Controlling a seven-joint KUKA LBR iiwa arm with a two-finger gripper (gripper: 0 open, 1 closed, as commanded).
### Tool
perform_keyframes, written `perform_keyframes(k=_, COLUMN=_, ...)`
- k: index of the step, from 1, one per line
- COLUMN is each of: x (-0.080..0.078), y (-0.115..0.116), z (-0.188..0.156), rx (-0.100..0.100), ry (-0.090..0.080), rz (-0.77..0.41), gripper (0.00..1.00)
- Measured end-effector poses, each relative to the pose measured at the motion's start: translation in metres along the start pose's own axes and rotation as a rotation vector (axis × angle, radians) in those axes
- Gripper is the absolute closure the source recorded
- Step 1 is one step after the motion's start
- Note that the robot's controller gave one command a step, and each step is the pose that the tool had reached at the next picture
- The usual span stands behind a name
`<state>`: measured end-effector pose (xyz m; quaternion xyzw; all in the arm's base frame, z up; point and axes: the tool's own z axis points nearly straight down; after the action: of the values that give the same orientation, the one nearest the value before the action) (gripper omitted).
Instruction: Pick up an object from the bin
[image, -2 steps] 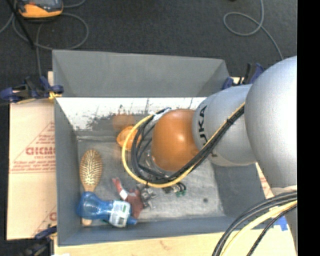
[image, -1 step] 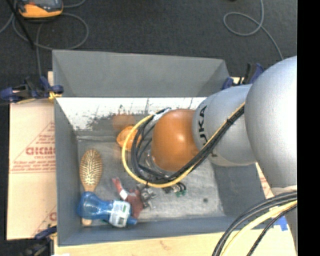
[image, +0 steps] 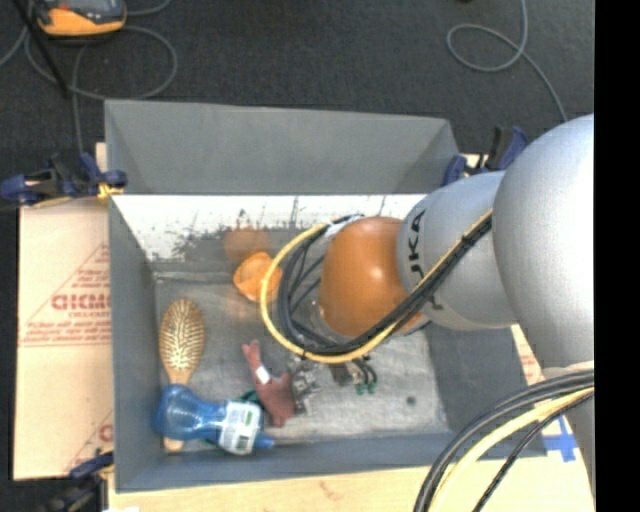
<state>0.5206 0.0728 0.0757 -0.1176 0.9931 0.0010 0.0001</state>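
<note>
Nearest you, front left corner: blue bottle (image: 200, 420) with a white label, lying on its side against the front wall of the bin (image: 280, 150). It is round and smooth, so a nudge from the arm is likely to roll it.

Just beyond, mid-floor: dark red piece (image: 272, 390), irregular shape, a pale tag on it, its low end close beside the bottle's label. This is the thing nearest the gripper (image: 318, 380), which sits low over the floor just to its right. You cannot tell how wide the pincer stands, nor whether it has hold of anything: the orange cover (image: 360, 275) and the looped cables (image: 280, 300) mask it from above.

Risks here, as judgement:
- A close made slightly off-centre may only catch the edge of the red piece, and it slips out on the lift.
- The red piece may drag the bottle along if the two touch.
- The cable loop hangs low and could snag or sweep whatever lies under it.

Left side, further back: wooden hairbrush (image: 182, 340), bristles up, well apart from the gripper. Low risk.

Far end: orange lump (image: 252, 275) near the back wall, close by the cable loop. Watch for a brush against it when the arm rises.
</note>
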Motion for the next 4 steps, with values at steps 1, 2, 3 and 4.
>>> perform_keyframes(k=1, x=0.0, y=0.0, z=0.0, rx=0.0, ry=0.0, rz=-0.001, gripper=1.0)
perform_keyframes(k=2, x=-0.01, y=-0.02, z=-0.049, rx=0.001, ry=0.004, rz=-0.014, gripper=1.0)
perform_keyframes(k=3, x=0.005, y=0.012, z=-0.064, rx=0.004, ry=-0.011, rz=0.003, gripper=1.0)
perform_keyframes(k=4, x=0.012, y=0.024, z=-0.059, rx=0.0, ry=0.006, rz=-0.01, gripper=1.0)
